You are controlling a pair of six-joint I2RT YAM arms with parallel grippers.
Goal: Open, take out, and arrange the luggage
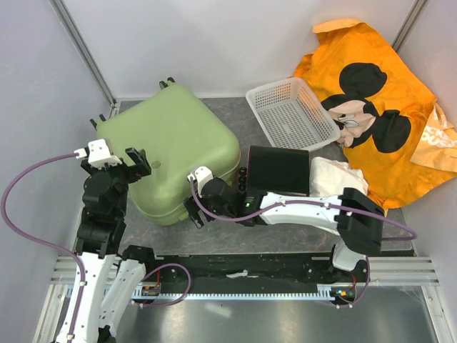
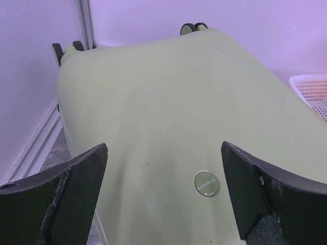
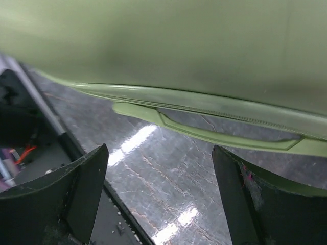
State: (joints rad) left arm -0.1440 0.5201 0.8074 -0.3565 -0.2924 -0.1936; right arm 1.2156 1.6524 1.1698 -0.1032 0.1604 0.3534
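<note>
Left gripper (image 2: 163, 153) spread as wide as it goes, nothing between its fingers (image 2: 76, 189), poised over the near end of the suitcase (image 1: 178, 136) lid; contact with the lid impossible to tell. Right gripper (image 3: 158, 150) also wide open and empty, low at the near right side of the shell, facing the side handle (image 3: 219, 133) without touching it. Suitcase shut, lying flat on the grey table (image 1: 228, 107) toward the left, between the arms and the back wall. Pale green hard shell, smooth and slightly domed, rounded corners, a few faint specks. Small round green badge (image 2: 206, 183) near the close end of the lid, lettering too small to read. Black wheels (image 1: 168, 83) at the far end, toward the wall. Closing seam with a zip line along the side, matching green handle just beside it, flat against the shell. Right of the case: black box (image 1: 277, 170) just beside it, white mesh basket (image 1: 291, 113) behind that, orange cartoon-mouse cloth (image 1: 371, 107) in the far right corner.
</note>
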